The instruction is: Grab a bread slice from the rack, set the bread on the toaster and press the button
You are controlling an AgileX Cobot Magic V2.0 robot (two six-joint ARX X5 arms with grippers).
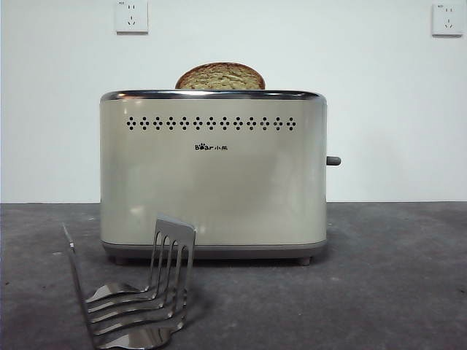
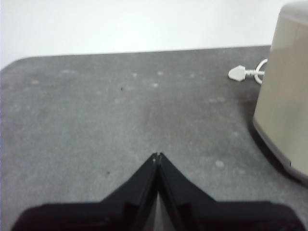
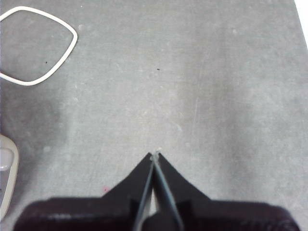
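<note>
- Poking up from the toaster's (image 1: 213, 175) top slot, the slice of bread (image 1: 220, 76) shows only its rounded, dark-crusted top and speckled crumb above the chrome rim, about at the rim's middle in the front view.
- The toaster stands on the dark grey desk (image 1: 394, 292), its cream broad side with the row of dot vents and the small logo turned to the front camera.
- The button (image 1: 333, 160), a small grey knob, sticks out of the toaster's narrow side at 3 o'clock, about halfway up the body.
- The rack (image 1: 135, 292) sits nearer the front camera, at 7 o'clock from the toaster's middle; its wavy wire dividers hold no bread, and its slotted end plate rises in front of the toaster's lower edge.
- The left gripper (image 2: 157, 155) hangs over bare desk with its fingers pressed together on nothing; a corner of the toaster and a white plug (image 2: 237, 73) with its cord lie beyond it.
- The right gripper (image 3: 155, 155) likewise has its fingers closed and empty above bare desk, with a loop of white cable (image 3: 36, 45) lying well apart from it.
- Two white wall sockets (image 1: 131, 16) sit high on the wall behind.
</note>
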